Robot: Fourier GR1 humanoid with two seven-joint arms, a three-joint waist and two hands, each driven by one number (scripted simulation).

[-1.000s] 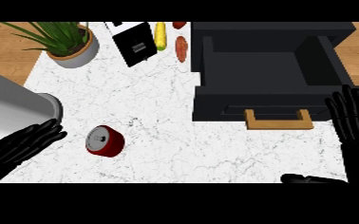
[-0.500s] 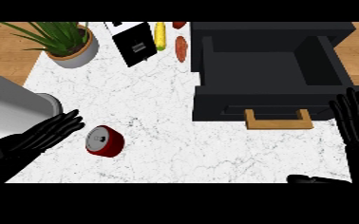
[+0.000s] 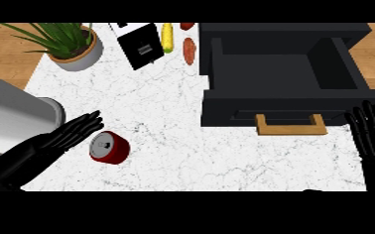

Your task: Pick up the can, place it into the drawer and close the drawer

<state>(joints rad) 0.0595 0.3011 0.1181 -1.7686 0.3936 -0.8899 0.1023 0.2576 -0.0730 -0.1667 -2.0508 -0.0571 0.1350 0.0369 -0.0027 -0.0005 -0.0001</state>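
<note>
Left hand [image 3: 64,138] spread beside red can [image 3: 109,147], fingers straight, nothing gripped, apparently lining up for a grasp; can upright on marble counter [image 3: 168,129], well apart from open drawer [image 3: 282,74]; right hand [image 3: 362,131] resting at right edge, fingers straight; plant [image 3: 67,42], black box [image 3: 143,47] behind; path looks unobstructed.

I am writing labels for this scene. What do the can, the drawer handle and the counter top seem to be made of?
Can: probably metal, with a glossy red wall and a silver-grey end.
Drawer handle: looks like light wood or a tan matte material, plain brown against the black drawer.
Counter top: looks like polished marble or a similar stone, white with thin grey veins.
</note>
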